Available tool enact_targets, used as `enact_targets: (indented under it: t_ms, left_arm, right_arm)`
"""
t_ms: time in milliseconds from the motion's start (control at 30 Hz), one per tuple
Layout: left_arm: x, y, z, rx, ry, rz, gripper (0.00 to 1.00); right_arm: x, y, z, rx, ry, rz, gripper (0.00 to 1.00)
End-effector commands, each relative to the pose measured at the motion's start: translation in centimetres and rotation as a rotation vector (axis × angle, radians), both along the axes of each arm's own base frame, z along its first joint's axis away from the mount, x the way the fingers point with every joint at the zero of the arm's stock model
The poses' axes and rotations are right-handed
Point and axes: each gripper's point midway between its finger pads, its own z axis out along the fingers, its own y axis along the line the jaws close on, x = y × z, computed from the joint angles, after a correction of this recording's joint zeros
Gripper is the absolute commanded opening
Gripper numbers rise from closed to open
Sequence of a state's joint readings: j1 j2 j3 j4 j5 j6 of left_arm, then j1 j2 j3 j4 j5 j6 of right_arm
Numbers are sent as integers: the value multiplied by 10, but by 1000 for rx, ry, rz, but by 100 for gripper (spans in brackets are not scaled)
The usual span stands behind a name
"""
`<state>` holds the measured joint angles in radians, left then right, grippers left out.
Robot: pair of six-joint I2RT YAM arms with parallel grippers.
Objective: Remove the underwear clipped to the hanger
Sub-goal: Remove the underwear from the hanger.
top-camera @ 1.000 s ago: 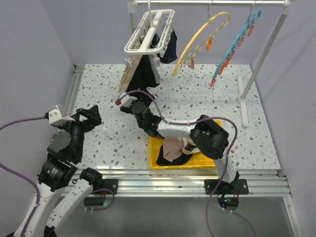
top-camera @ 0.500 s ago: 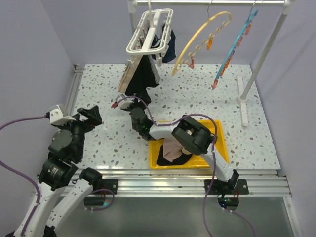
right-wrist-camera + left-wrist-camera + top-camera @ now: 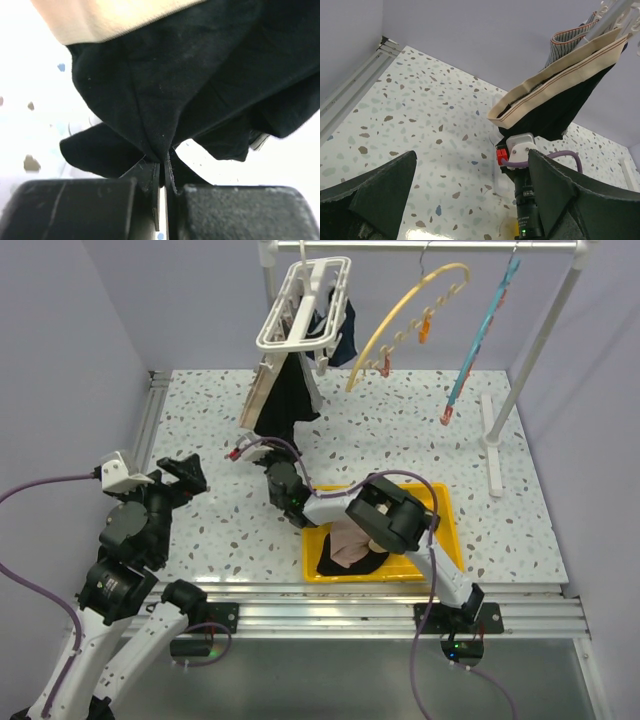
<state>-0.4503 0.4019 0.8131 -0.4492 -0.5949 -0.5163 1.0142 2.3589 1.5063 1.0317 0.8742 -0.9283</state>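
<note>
A white clip hanger hangs from the rail with underwear clipped to it. The black underwear with a cream waistband hangs lowest, beside a grey striped piece and a navy piece. My right gripper is shut on the lower edge of the black underwear, the cloth pinched between its fingers. My left gripper stands open and holds nothing, high at the table's left, facing the hanger.
A yellow tray at the near edge holds a pale pink-beige garment and a black one. A yellow curved hanger and a blue hanger hang on the same rail. The rack's post stands at right.
My right gripper has closed on the black underwear's lower edge, and its elbow has swung left over the tray. The yellow and blue hangers have swayed. The left arm has not moved.
</note>
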Motion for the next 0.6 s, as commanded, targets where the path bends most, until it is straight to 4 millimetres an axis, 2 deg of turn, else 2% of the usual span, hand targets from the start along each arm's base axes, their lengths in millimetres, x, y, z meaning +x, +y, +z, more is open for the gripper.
enact_targets:
  t_ms: [0,67,133,167,233,267,333,367,467,533,567]
  left_arm:
    - [-2,3,13,-30,-24,15,97]
    - [-1,2,11,-30,-21,12,97]
    - [-1,1,11,-32,-24,8,97]
    - [-1,0,10,-30,-21,5,97]
    - [1,-2,9,-30,-23,-4,97]
    - [1,-3,10,-32,-30,-9,97]
    - [2,-6,12,-30,-40,-29,98]
    - [2,-8,10,-26,-39,-40,98]
    - [4,-20,18,-12,-79,-107,99]
    - [3,-33,24,7,-109,-184,100]
    - [4,-38,26,13,-124,-213,100]
  right_arm:
    - [-7,-18,49,134,-71,-18,0]
    - [-11,-27,60,145,-72,-4,0]
    - [-18,-32,55,148,-30,29,0]
    - [-22,-39,76,187,-35,44,0]
    - [-28,-44,69,202,46,93,0]
    - [-35,-48,93,299,56,126,0]
    - [-42,-58,74,258,186,164,0]
    - [-47,-55,77,275,230,225,0]
    - [-62,-74,74,274,356,224,0]
    - [-78,-82,69,271,459,293,0]
    - [-75,-93,67,281,491,308,0]
